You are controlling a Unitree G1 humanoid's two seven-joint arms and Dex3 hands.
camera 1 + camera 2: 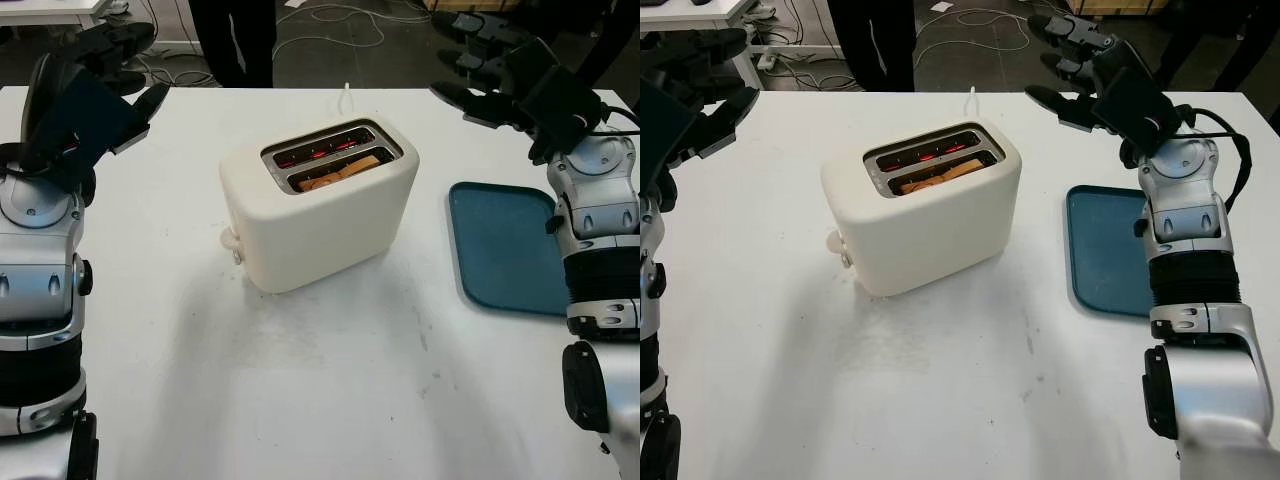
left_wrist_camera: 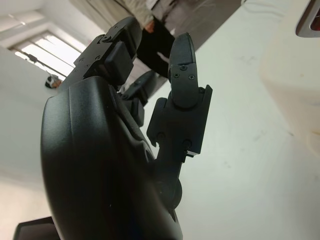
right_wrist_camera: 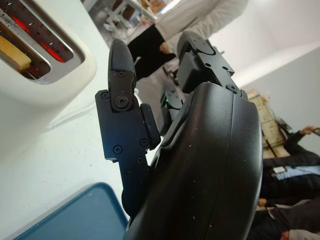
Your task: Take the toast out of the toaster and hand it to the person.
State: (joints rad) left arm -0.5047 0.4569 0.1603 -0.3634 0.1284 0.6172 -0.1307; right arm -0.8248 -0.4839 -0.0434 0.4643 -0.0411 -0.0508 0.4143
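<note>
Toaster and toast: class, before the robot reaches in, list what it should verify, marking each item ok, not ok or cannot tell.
1. Toast sits in the near slot of the toaster: ok.
2. Toast stands proud enough to grip: not ok, it sits low in the slot.
3. Elements off: not ok, the far slot glows red.
4. Left hand open, raised left of the toaster: ok.
5. Right hand open, raised beyond the blue tray: ok.
6. Person ready to receive: cannot tell.
</note>
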